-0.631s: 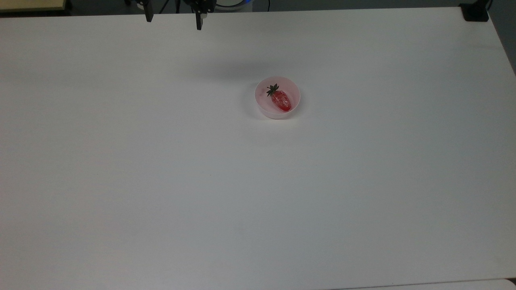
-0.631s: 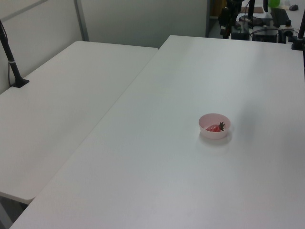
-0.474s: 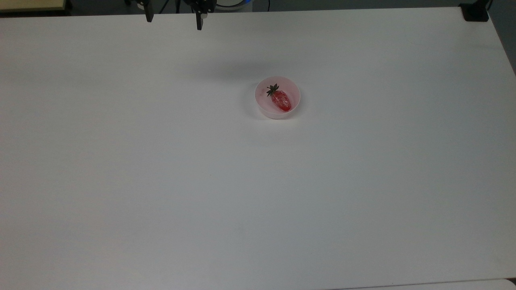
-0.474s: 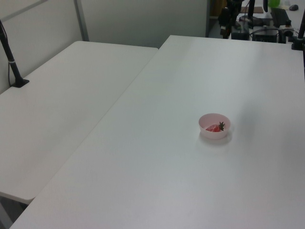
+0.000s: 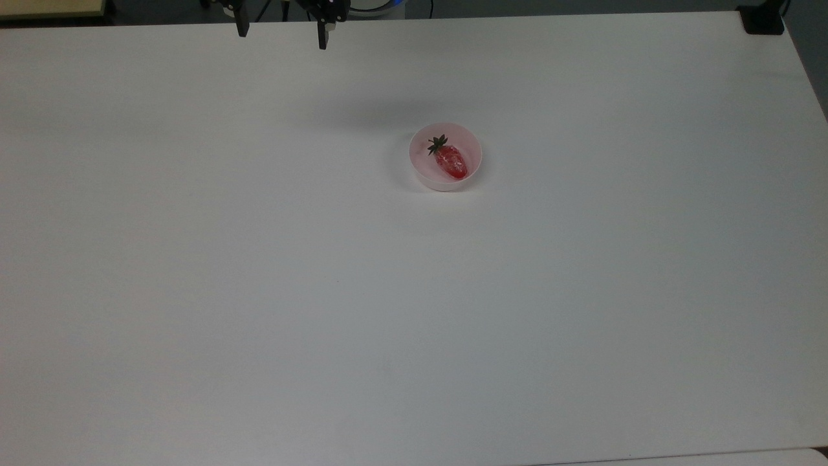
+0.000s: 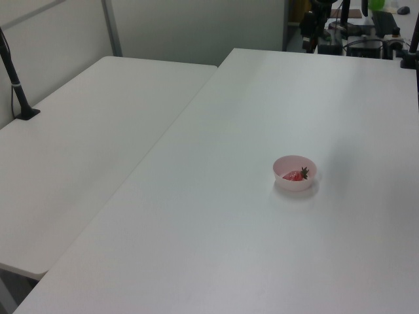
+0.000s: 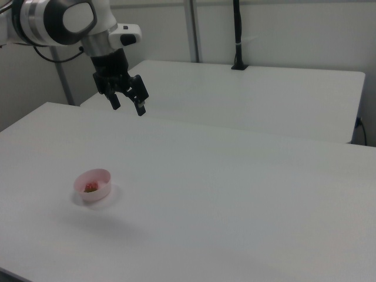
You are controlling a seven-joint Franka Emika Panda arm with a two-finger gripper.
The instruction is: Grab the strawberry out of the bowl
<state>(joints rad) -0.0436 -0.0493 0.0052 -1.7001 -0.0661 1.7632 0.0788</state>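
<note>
A small red strawberry [image 5: 450, 161] with a dark green leaf cap lies inside the pale pink bowl [image 5: 420, 168], which sits on the white table a little above centre in the top view. The bowl [image 6: 294, 185] holds the strawberry [image 6: 296, 175] in the left view too. In the right view the bowl [image 7: 94, 192] rests at the lower left with the strawberry [image 7: 90, 187] in it. My gripper [image 7: 128, 107] hangs high above the table, well away from the bowl, open and empty. Its two fingertips [image 5: 322, 40] poke in at the top view's upper edge; the gripper [image 5: 282, 38] is midway between them.
A second white table [image 6: 85, 150] adjoins at the left view's left, with a black pole clamp [image 6: 19, 98] on it. A black clamp [image 5: 763, 19] sits at the top view's upper right corner. Equipment clutters the far end [image 6: 353, 26] in the left view.
The gripper's fingertips have shifted very slightly in the top view. Bowl and strawberry have not moved.
</note>
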